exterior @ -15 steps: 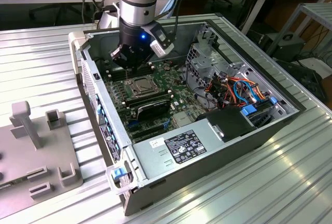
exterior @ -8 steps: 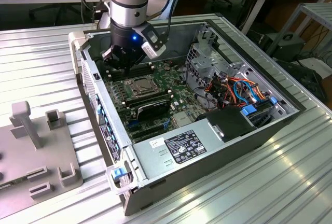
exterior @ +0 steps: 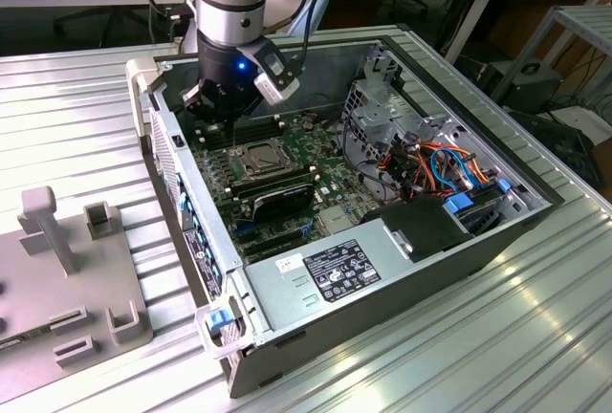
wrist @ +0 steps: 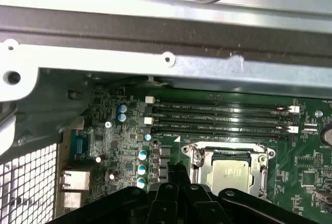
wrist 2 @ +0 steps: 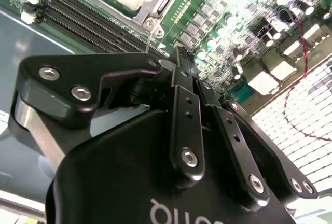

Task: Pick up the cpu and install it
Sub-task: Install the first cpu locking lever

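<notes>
While in socket (wrist: 198,157), cpu (wrist: 232,175) beside pincer (wrist: 176,171).

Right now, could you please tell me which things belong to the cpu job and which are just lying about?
Job: small square silvery-grey cpu inside the hinged metal socket frame; black pincer near it.
Lying about: long black rectangular card; orange and blue cables; grey fixture block.
</notes>
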### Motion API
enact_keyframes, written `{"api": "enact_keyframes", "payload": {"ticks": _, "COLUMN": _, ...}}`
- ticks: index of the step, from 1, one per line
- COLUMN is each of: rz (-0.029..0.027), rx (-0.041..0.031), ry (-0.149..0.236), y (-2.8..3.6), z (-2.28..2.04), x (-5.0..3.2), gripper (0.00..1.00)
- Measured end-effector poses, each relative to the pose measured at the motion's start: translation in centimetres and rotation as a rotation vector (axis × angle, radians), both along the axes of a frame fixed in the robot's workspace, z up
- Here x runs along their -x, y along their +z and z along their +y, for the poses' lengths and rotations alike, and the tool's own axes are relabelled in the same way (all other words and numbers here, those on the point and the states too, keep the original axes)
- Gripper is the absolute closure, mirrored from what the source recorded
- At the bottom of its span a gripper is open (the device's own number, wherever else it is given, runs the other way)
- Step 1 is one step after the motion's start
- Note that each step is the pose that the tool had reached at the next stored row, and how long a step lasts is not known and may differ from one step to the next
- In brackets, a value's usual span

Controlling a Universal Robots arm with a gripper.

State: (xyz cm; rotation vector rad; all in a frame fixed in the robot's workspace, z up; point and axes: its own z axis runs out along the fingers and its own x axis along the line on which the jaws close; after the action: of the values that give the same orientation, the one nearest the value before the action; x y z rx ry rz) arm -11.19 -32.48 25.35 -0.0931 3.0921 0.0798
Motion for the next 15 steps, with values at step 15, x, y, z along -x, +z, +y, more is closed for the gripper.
{"api": "enact_keyframes", "payload": {"ticks": 15, "rz": 0.0, "rx": -0.0758, "ry": 0.0, "y": -0.05, "z": 0.34, "x": -0.04, "gripper": 0.89}}
